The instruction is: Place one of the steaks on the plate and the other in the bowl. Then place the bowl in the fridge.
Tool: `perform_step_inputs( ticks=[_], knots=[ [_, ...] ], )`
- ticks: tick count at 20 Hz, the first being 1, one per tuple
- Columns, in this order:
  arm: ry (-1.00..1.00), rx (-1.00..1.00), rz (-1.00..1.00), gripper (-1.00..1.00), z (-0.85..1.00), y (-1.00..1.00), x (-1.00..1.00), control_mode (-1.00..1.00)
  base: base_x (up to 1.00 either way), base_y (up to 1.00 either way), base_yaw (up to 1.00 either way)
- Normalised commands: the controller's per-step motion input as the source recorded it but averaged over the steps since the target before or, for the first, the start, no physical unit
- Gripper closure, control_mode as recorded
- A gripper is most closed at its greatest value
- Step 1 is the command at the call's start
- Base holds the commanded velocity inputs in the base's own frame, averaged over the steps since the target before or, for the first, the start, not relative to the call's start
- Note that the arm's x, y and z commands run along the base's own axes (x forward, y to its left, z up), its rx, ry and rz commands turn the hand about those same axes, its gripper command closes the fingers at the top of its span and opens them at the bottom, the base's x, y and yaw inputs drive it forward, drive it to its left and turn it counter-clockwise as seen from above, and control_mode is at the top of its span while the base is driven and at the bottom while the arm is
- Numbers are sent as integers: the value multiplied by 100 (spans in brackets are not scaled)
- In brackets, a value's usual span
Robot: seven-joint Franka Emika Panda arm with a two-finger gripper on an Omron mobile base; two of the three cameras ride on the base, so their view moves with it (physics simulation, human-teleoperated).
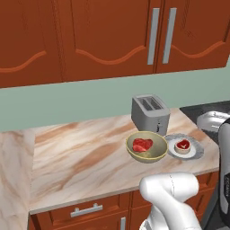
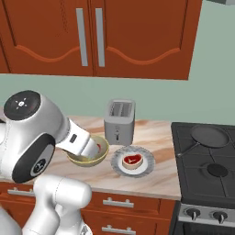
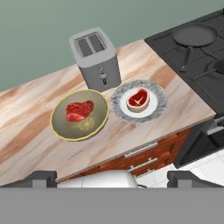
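done: one steak (image 3: 80, 110) in bowl (image 3: 61, 127), other steak (image 3: 138, 99) on plate (image 3: 153, 110) | left: bowl to fridge, now on bench (image 3: 35, 135) | pincer (image 3: 112, 178) wide, empty

White arm (image 2: 69, 137), dark joints.

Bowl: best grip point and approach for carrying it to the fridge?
Take the bowl by its rim, from above, one finger inside and one outside. It sits upright, too wide to span. Use the counter-edge side: the toaster stands behind, the plate close beside, and the steak lies mid-bowl. The gripper is open.
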Motion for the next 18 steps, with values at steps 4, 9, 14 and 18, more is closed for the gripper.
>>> perform_step_inputs(
  ticks=[4, 9, 14, 18],
  knots=[
    [0, 1, 0, -100, -57, -16, 4, -100, 0, 0, 0],
    [0, 1, 0, -100, -68, 0, 30, -100, 0, 0, 0],
    [8, 3, 0, -100, -54, 0, 43, -100, 0, 0, 0],
    [8, 3, 0, -100, -49, 0, 46, -100, 0, 0, 0]
  ],
)
